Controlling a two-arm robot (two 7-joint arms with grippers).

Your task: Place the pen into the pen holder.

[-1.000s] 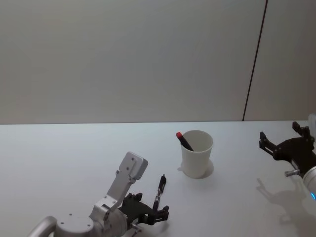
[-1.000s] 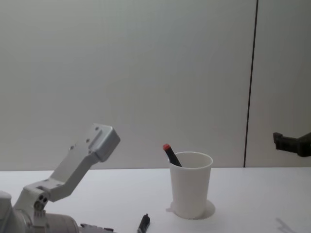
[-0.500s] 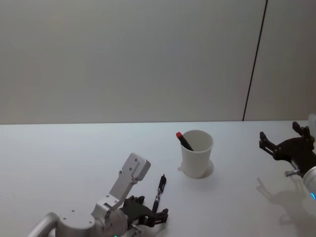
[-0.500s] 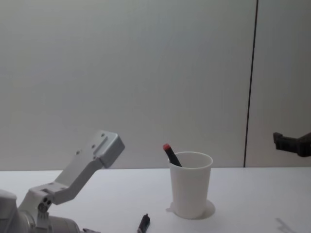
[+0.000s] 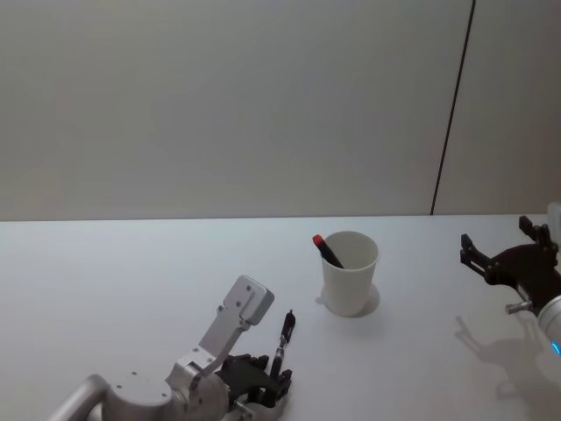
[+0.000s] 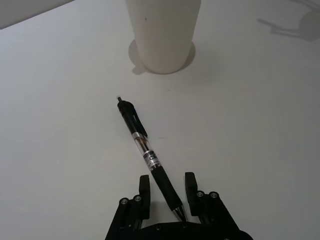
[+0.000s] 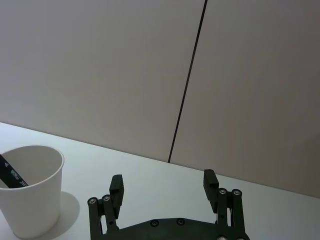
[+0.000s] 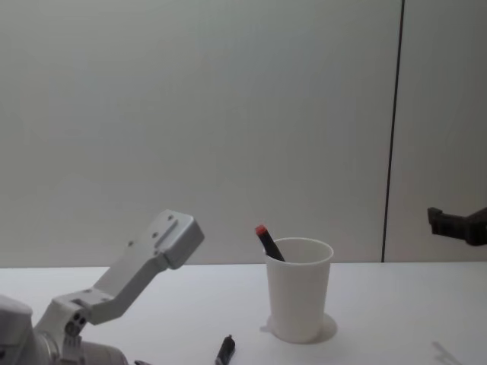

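The left gripper, open, straddles the tip end of the pen lying flat near the pen holder, so a pinch this far off-centre could let it droop or slip, while the right gripper idles open, empty.

Print on pen unreadable

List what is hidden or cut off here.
- Red-capped pen: lower half inside the cup, head and chest views.
- Black pen: chest view's bottom edge cuts it.
- Right hand: chest view's right edge cuts it.
- Left hand: head view, wrist partly covers it.
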